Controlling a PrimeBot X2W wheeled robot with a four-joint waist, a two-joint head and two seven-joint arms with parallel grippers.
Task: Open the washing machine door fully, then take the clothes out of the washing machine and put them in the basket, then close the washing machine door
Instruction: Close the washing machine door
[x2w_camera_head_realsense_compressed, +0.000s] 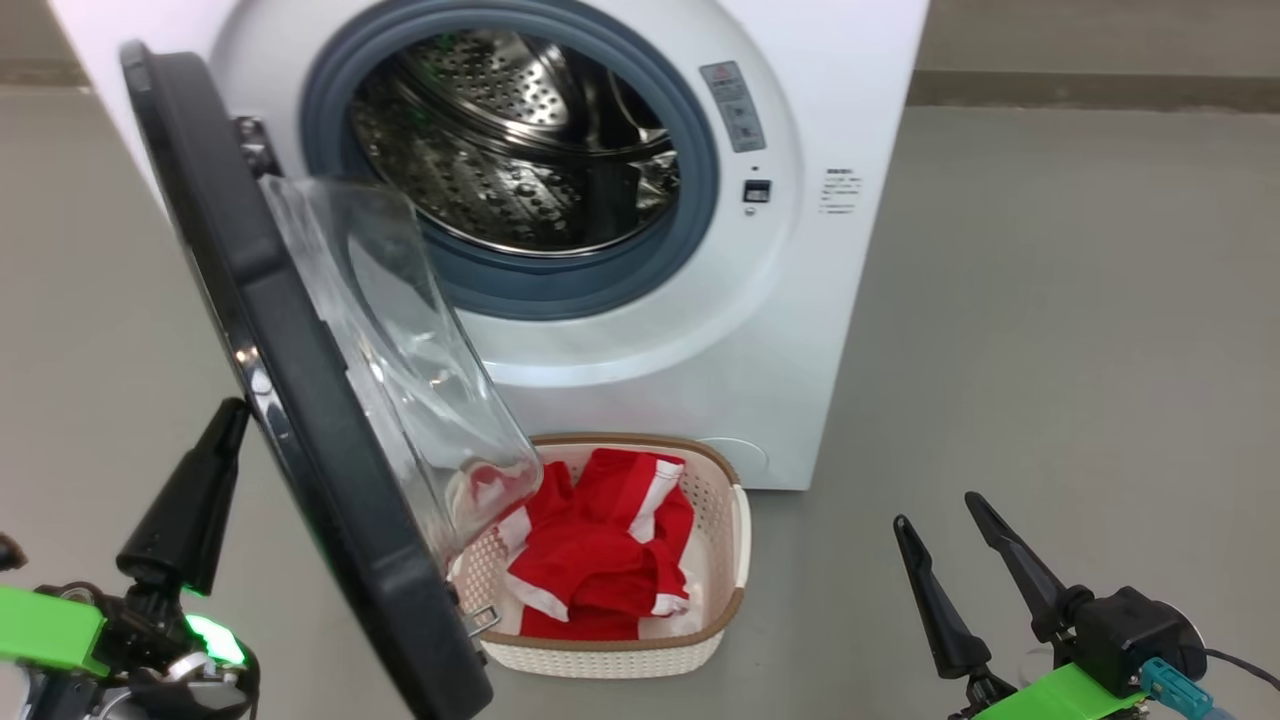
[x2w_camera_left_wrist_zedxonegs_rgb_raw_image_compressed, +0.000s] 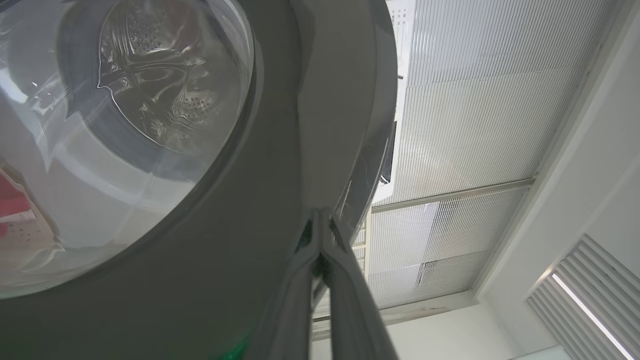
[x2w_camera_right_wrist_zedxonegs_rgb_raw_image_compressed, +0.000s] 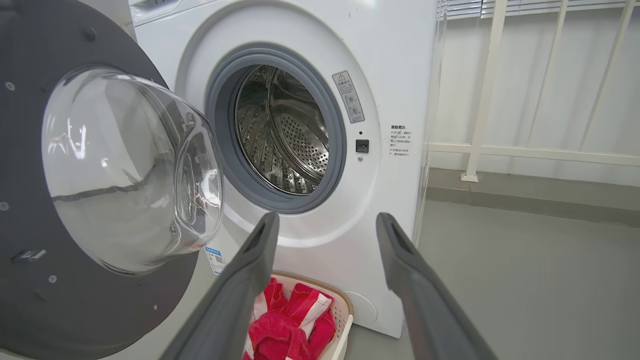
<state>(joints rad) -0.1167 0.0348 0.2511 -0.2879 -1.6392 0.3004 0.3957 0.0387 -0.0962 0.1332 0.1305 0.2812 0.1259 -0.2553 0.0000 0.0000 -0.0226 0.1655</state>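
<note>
Since no red fabric is seen in the drum (x2w_camera_head_realsense_compressed: 520, 140) and the clothes (x2w_camera_head_realsense_compressed: 600, 560) are heaped in the basket (x2w_camera_head_realsense_compressed: 600, 655), closing the washing machine door (x2w_camera_head_realsense_compressed: 300, 400) is judged to be the step in hand. The door is swung out from the washing machine (x2w_camera_head_realsense_compressed: 700, 330) on its hinge (x2w_camera_head_realsense_compressed: 252, 140) at the robot's left. Its bulging glass bowl (x2w_camera_head_realsense_compressed: 400, 350) is turned toward the drum's mouth. Its free edge, with the metal latch hook (x2w_camera_head_realsense_compressed: 482, 618), is seen low and near in the head view, overlapping the basket's left side there. The basket is set on the floor (x2w_camera_head_realsense_compressed: 1000, 350) just before the machine's front.

The left gripper (x2w_camera_head_realsense_compressed: 232, 415) is seen with its fingers pressed together and nothing between them. Its tip is placed just beside the door's outer face; whether the rim is touched cannot be told. The right gripper (x2w_camera_head_realsense_compressed: 936, 510) is held well apart to the right, jaws spread wide and empty.

The door is judged stiff and fairly heavy, and movable only about its hinge, so it is better pushed than gripped. Its glossy black rim is likely slippery, and a pinch there would be expected to slide off. The pressed-together fingers are best laid against the outer rim, far from the hinge, where least force is needed. The glass bowl should be left alone. A firm last push is probably needed for the latch to be caught.
</note>
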